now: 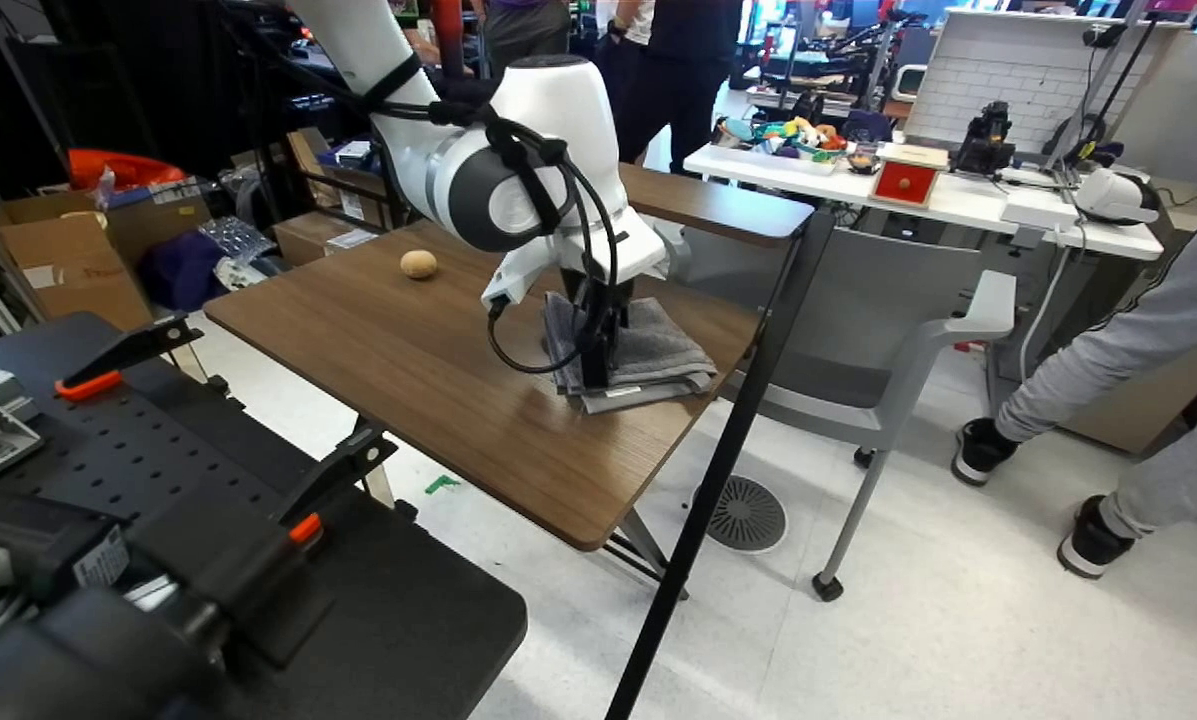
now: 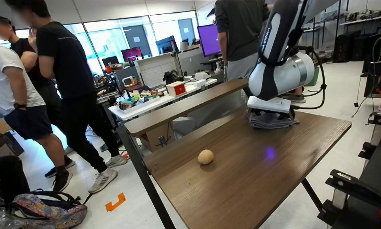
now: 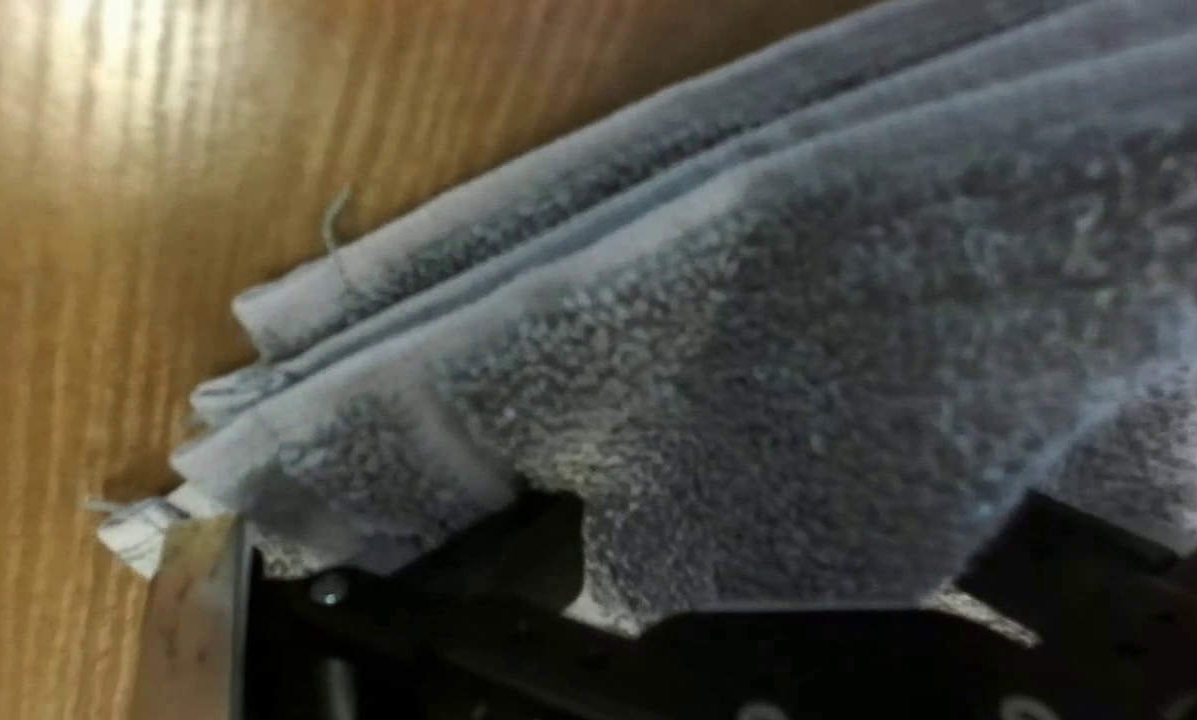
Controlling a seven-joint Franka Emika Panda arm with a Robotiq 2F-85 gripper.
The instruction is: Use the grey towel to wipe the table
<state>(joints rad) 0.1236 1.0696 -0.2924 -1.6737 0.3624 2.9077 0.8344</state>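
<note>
The grey towel (image 1: 658, 345) lies folded in layers on the brown wood-grain table (image 1: 408, 335), close to one end of it. In an exterior view the towel (image 2: 268, 121) sits directly beneath the wrist. My gripper (image 3: 788, 535) points down into the towel, its two black fingers spread wide apart. Grey cloth (image 3: 738, 380) fills the space between them, bunched slightly against the left finger (image 3: 548, 545). No squeeze on the cloth shows. How deep the fingertips press is hidden by the folds and the gripper's own body.
A small round tan object (image 2: 205, 156) rests on the tabletop, away from the towel. Along the table's long side runs a raised wooden plank (image 1: 708, 203), with a grey chair (image 1: 848, 300) beside it. A black workbench (image 1: 418, 610) stands across a narrow gap.
</note>
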